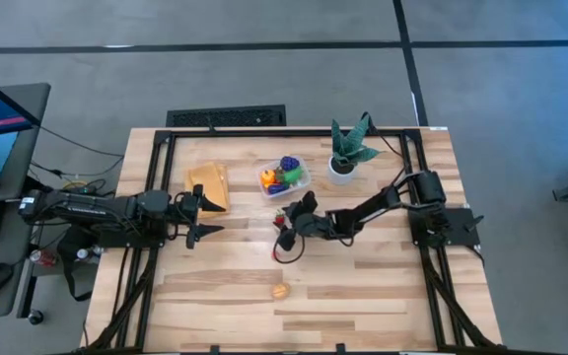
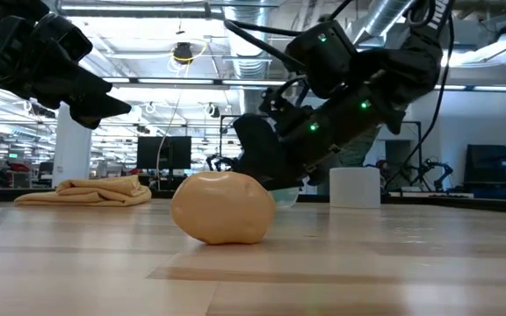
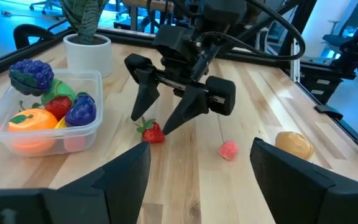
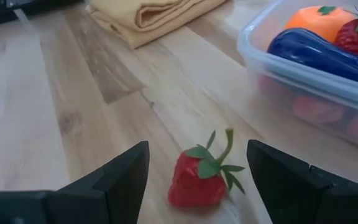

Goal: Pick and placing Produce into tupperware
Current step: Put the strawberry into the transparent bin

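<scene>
Just beside the clear rectangular plastic tub (image 3: 42, 118), right gripper (image 3: 160, 121) straddles a small red toy strawberry (image 3: 153, 132), fingers spread, not gripping.
Tub holds orange, grapes, eggplant, strawberry; pink bit (image 3: 228, 150) and tan round piece (image 3: 293, 144) lie farther from tub; left gripper (image 1: 201, 217) open near tan-yellow folded cloth (image 1: 208, 184).

bare table around strawberry (image 4: 199, 180), between parted fingers of right gripper (image 1: 286, 228); tupperware (image 1: 284, 177) just beyond, folded cloth (image 1: 208, 184) farther left.

one clear tub (image 1: 298, 183), three loose toy pieces, strawberry (image 3: 153, 133), pink bit (image 3: 228, 150), tan piece (image 3: 293, 144), one cloth (image 1: 208, 185)
</scene>
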